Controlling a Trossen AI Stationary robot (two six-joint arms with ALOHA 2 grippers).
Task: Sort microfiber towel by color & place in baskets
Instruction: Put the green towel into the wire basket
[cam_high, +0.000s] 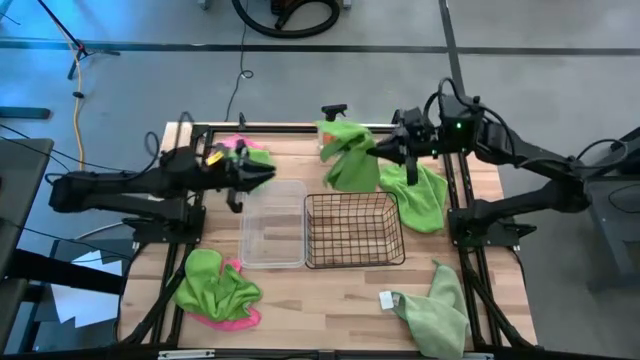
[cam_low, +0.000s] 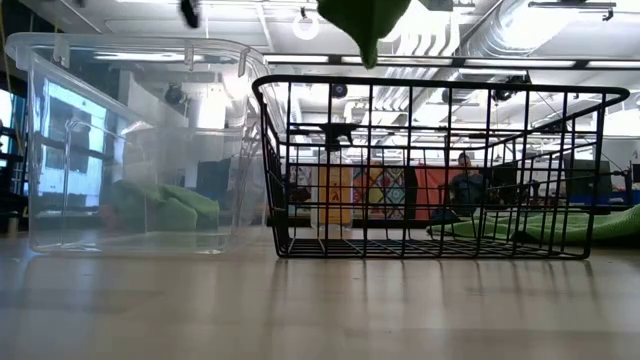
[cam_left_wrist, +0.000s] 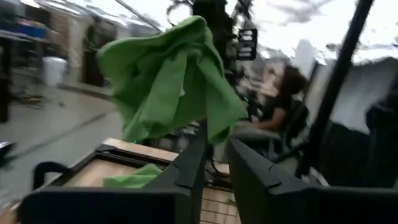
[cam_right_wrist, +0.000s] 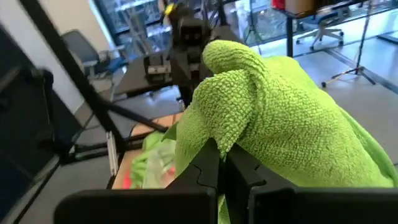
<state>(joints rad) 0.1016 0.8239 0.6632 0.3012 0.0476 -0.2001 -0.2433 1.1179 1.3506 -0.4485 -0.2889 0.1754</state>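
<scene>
The right tool (cam_high: 385, 150) is clamped shut on a green towel (cam_high: 347, 152), holding it up in the air. The cloth hangs below and ahead of the tool, past the far edge of the wire basket (cam_high: 354, 230) rather than over it. The clear tub (cam_high: 272, 223) sits just beside that basket, nearer the left tool (cam_high: 262, 176).

The left tool hovers at the tub's far edge with its fingers a narrow gap apart and nothing between them.

The main risk, as I judge it, is release too early: the towel hangs beyond the basket's rim, so letting go here would drop it on the table (cam_high: 330, 290) or drape it over the wire edge. A trailing corner could also snag the mesh as the tool carries it in and drag the light basket against the tub. The grip looks to take only a fold of cloth, so a quick swing might shake it loose. The two tools are near each other, and a wide sweep could bring them together.
</scene>
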